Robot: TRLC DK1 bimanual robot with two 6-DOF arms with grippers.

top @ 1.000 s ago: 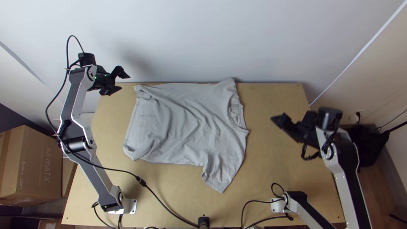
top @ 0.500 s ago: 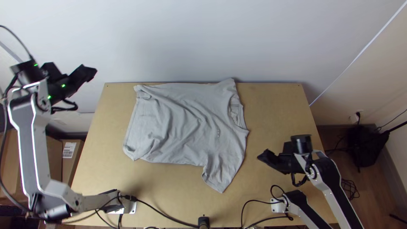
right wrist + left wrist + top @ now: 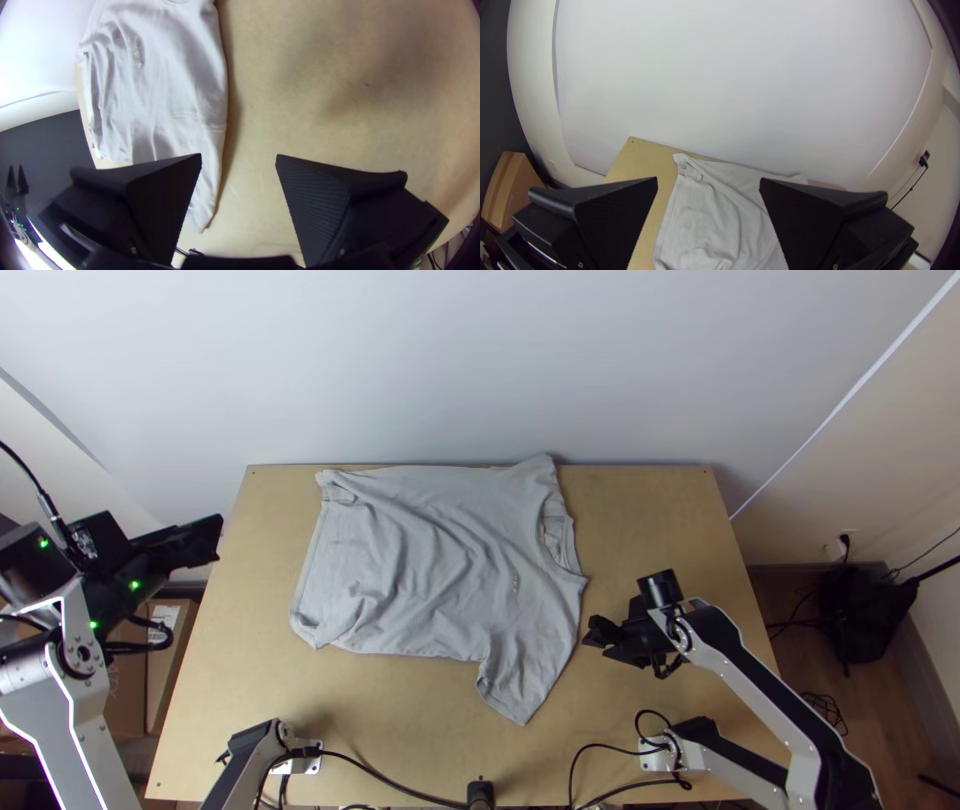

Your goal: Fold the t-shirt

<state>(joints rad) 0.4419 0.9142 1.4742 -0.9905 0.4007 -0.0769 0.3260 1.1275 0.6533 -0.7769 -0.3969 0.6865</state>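
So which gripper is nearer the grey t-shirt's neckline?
The right gripper, below and right of the neckline in the top view; the left gripper is off beyond the hem.

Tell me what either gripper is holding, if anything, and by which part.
Nothing is held: the left gripper and the right gripper are both open, and the grey t-shirt lies mostly spread on the table.

Left tool [image 3: 207, 541] spread wide — a wrinkled t-shirt [image 3: 707, 220] on the table [image 3: 647, 156] beyond.
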